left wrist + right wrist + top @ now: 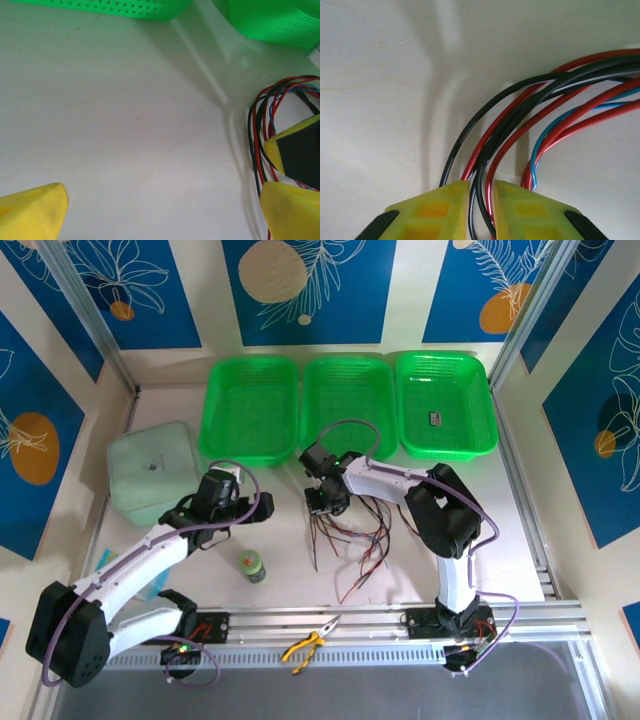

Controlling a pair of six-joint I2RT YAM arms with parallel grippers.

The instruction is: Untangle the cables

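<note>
Where cables [580,74] enter the right gripper [481,189], pinched, their ends cut off, left gripper [162,200] spread apart.

My right pincer [481,210] sits at the bottom edge, its two yellow fingers [442,207] close together with a narrow gap between them. A black and a red strand of the cables [540,94] run through that gap. The others, black, red and one blue, pass beside the fingers and arc up to the right over the pale surface [380,75].
</note>
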